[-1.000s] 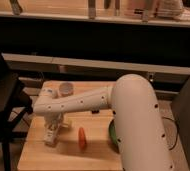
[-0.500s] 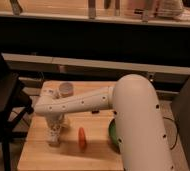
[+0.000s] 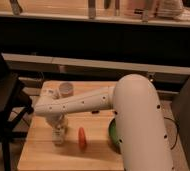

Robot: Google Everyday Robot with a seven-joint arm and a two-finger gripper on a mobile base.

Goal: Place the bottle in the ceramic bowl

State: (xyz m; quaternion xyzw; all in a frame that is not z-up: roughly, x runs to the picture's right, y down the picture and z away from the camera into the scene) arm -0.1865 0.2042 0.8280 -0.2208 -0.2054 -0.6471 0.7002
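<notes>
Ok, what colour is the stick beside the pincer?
Orange-red, in the camera view. The stick lies on the table; the pincer is down beside it.

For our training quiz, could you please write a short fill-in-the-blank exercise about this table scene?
1. The hand hangs low over the wooden ___.
2. The orange stick lies between the hand and the green ___.
3. The paper cup beyond the hand is coloured ___.
Missing words: table; bowl; white.

One high camera looks down the arm (image 3: 138,112) to end effector (image 3: 59,133) over table (image 3: 40,156).
</notes>
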